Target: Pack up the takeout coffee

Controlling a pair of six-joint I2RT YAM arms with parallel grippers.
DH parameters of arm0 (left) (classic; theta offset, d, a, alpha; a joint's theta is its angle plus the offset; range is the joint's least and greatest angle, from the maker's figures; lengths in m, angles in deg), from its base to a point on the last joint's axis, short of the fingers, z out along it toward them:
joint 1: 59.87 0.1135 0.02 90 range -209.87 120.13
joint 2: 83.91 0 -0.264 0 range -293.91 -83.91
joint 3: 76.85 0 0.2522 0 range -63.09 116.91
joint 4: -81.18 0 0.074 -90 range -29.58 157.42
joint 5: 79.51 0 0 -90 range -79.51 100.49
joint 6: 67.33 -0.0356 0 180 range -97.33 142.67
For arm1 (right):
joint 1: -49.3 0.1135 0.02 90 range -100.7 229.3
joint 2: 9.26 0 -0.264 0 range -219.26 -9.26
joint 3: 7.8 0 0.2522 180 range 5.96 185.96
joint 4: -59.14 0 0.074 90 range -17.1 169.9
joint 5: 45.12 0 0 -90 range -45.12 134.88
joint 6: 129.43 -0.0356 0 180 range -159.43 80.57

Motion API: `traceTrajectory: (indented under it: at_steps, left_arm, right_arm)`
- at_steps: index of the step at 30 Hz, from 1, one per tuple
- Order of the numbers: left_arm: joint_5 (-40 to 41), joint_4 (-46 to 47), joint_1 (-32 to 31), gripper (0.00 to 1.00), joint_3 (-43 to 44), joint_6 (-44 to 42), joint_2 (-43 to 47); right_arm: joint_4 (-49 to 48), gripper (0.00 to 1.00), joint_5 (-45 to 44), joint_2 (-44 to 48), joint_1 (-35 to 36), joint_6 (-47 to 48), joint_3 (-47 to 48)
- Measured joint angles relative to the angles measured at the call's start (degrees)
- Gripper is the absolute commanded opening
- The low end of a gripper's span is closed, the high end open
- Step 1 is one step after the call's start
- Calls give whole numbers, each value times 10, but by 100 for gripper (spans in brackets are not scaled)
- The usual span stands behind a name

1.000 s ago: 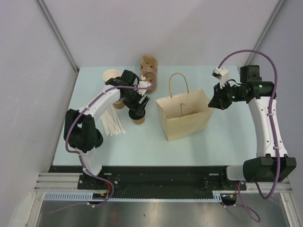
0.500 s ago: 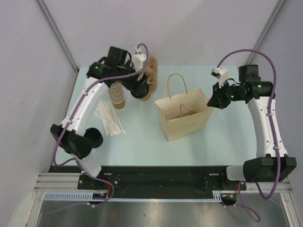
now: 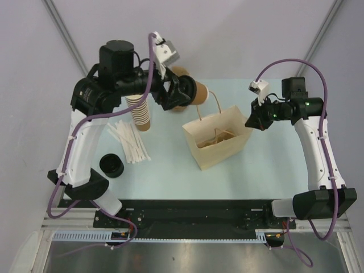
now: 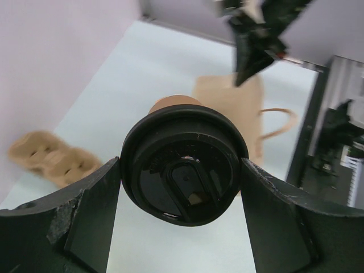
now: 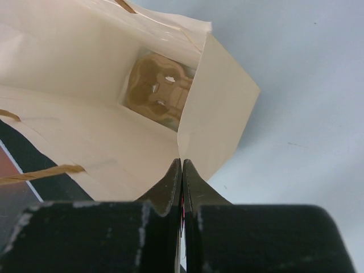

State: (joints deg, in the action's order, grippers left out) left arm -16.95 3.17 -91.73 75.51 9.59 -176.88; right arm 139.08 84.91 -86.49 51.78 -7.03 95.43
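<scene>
**Lidded coffee held over an open bag as two arms share the job**

At the near side of the table (image 3: 273, 165), a pile of black lids (image 3: 112, 165) and a fan of pale stirrers (image 3: 132, 145) lie unused close to the left arm's base. Mid-table stands the paper bag (image 3: 219, 149), mouth open and handles up. The right gripper (image 3: 252, 121), fingers pressed together, pinches the bag's right-hand edge, apparently to hold the mouth wide and stop the bag tipping. A brown cardboard cup carrier (image 5: 158, 91) lies on the bag's floor, likely the seat meant for the drink. Further back and up in the air, the left gripper (image 3: 176, 94) has its jaws spread wide and clamped on either side of the black lid. It holds the takeout coffee (image 3: 197, 91) tipped well off upright, base toward the bag's far handle. The cup is clear of the table and not yet inside the bag, and it will probably need righting before it goes down. Behind it stands a tall stack of lidless cups (image 3: 142, 114), and a second carrier (image 4: 51, 162) lies near the wall. No brand, label or lettering can be read on bag, cup or lid
</scene>
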Motion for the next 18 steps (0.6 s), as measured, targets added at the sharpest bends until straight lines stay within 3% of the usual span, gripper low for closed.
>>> traceTrajectory:
  at_steps: [8, 18]
  left_arm:
    - [-17, -17, -120, 46, -1, -25, -13]
    - [-5, -14, -146, 44, -107, -39, -35]
  right_arm:
    - [-6, 0, -13, 6, 25, -25, 0]
    - [-10, 0, -17, 46, 49, -65, -2]
